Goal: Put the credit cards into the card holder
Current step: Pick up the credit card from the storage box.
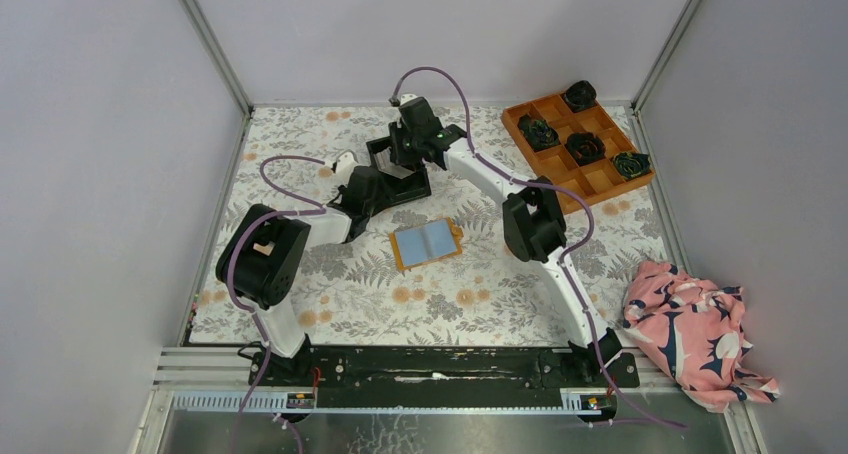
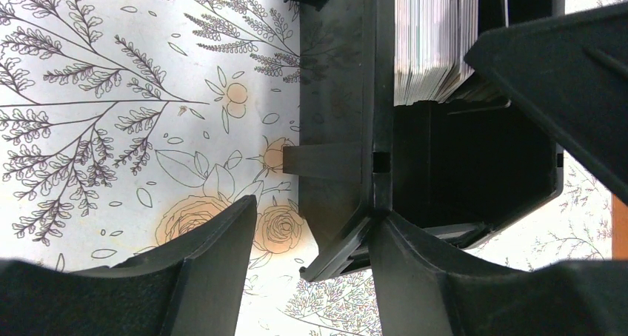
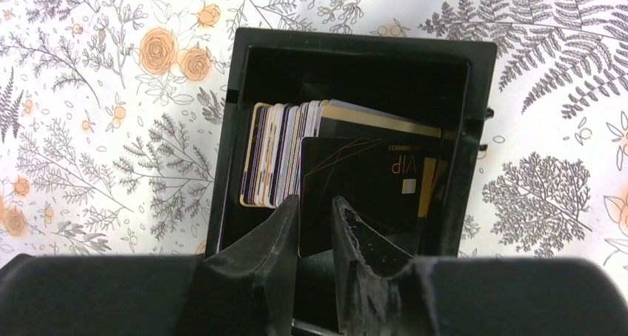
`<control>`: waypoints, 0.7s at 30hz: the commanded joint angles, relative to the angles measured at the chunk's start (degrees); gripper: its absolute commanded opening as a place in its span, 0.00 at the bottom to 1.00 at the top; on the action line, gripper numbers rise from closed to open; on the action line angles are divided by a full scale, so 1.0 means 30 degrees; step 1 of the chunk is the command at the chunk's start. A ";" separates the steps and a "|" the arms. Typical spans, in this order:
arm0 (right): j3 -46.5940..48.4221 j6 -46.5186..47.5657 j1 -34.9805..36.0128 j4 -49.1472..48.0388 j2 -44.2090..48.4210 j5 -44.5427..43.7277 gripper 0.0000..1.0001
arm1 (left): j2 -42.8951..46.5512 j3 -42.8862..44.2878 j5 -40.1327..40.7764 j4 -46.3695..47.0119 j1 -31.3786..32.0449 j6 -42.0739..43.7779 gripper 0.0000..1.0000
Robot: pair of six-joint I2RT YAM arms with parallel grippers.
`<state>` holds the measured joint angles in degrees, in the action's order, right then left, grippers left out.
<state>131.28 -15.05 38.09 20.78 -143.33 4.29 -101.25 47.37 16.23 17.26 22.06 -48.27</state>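
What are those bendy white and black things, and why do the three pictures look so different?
They are two pinching robot arms. The wide picture looks down from above; the other two come from cameras on each wrist. On the flowery table lie a black bin of credit cards, an open card holder, an orange tray and a pink cloth at its edge. The left gripper is open around the bin's wall. The right gripper has a black card between its fingers; whether it is squeezed yet, I cannot tell.

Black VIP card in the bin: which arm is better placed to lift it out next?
Right. The right gripper hangs over the black bin with fingers flanking an edge of the VIP card; the left gripper stands open astride the bin's wall.
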 commanded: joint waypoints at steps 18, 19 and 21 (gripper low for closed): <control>-0.3029 0.2582 0.0639 -0.0932 0.3749 -0.3871 0.08 | 0.0576 0.0144 0.0091 0.0705 -0.0119 0.0435 0.62; -0.3422 0.2782 0.0650 -0.1232 0.3919 -0.4132 0.04 | 0.0695 0.0146 0.0149 0.0695 -0.0126 0.0433 0.62; -0.4303 0.3162 0.0635 -0.2015 0.4395 -0.4702 0.00 | 0.1031 0.0146 0.0280 0.0695 -0.0085 0.0496 0.62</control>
<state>121.84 -8.51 39.64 18.96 -135.52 -5.85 -100.82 47.37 16.21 17.17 22.06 -48.23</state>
